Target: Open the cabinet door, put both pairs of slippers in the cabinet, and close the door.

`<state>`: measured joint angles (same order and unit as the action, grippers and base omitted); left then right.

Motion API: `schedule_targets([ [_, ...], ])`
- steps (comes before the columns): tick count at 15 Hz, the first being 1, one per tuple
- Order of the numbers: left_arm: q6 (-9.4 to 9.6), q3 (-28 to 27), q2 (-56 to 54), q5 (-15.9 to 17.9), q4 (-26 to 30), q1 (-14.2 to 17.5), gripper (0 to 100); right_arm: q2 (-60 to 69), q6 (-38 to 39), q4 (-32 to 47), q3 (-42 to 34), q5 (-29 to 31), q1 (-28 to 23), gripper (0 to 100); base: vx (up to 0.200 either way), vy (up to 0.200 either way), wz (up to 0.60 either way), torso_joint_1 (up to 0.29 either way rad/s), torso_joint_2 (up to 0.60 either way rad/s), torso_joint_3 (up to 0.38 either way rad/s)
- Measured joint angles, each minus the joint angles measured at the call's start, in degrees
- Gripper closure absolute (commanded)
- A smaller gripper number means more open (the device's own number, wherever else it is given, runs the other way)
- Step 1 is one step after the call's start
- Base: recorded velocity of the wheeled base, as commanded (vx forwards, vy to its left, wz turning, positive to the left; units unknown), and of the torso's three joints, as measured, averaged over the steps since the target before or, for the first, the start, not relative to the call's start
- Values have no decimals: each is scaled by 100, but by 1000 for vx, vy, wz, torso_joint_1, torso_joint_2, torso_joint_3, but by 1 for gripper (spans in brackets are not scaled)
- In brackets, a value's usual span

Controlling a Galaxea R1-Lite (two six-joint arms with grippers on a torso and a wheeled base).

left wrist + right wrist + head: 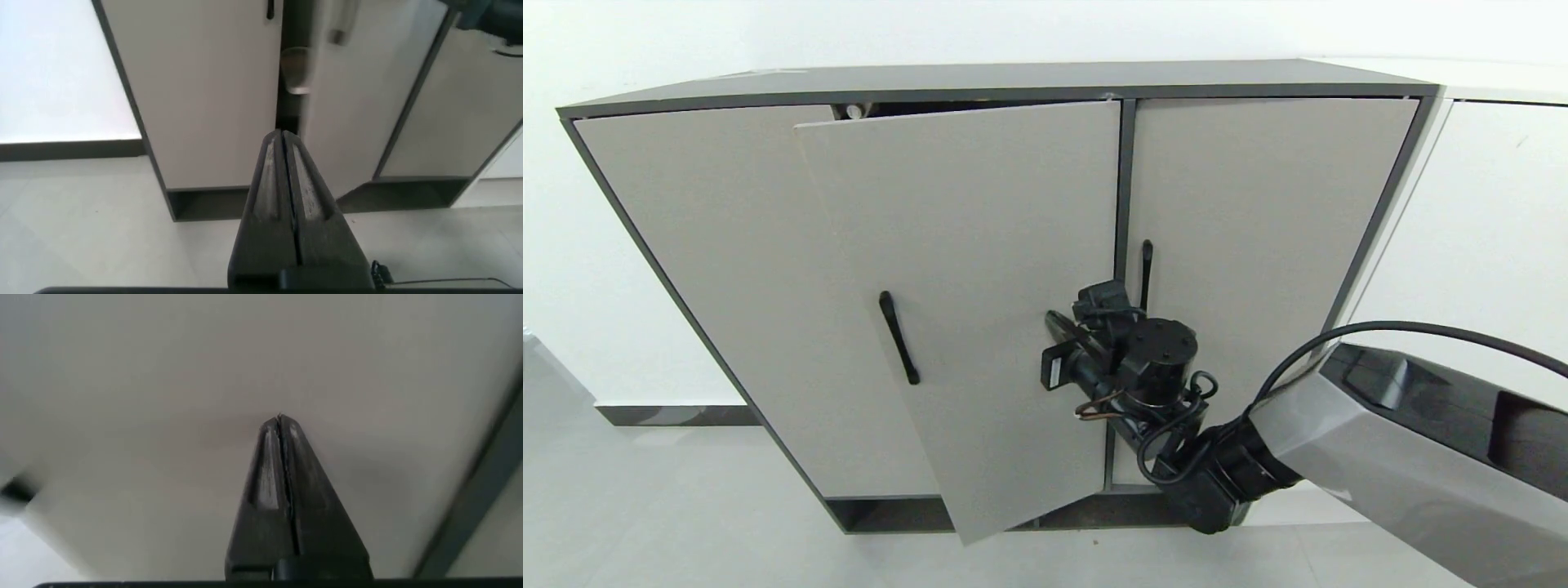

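Note:
The grey cabinet (1013,77) stands against the wall with three flat doors. Its middle door (980,269) is ajar, its left edge swung out, with a dark gap showing along the top. A black handle (899,337) runs down that door's left part. My right gripper (1055,321) is shut, its tip against the lower right part of the middle door's face, near the right door's handle (1147,273). The right wrist view has the closed fingers (280,420) touching the plain panel. My left gripper (281,135) is shut on nothing, low in front of the cabinet, pointing at the gap beside the ajar door (368,98).
Grey floor tiles (686,506) spread out in front of the cabinet. A white unit (1486,229) adjoins the cabinet's right side. The left door (711,269) and right door (1258,229) are closed. A recessed plinth (890,514) runs under the doors.

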<state>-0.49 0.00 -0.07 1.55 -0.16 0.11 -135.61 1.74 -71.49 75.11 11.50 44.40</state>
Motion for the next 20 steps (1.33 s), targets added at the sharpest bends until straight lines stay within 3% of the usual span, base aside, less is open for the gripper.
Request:
schedule_targets([
  [16,-2,0,0,-5,0,-4,100,-306,-11,293,510,457,-204,100,0,0,0,0,0,0],
  [20,2,0,0,-5,0,-9,100,430,4,189,-356,489,26,100,0,0,0,0,0,0],
])
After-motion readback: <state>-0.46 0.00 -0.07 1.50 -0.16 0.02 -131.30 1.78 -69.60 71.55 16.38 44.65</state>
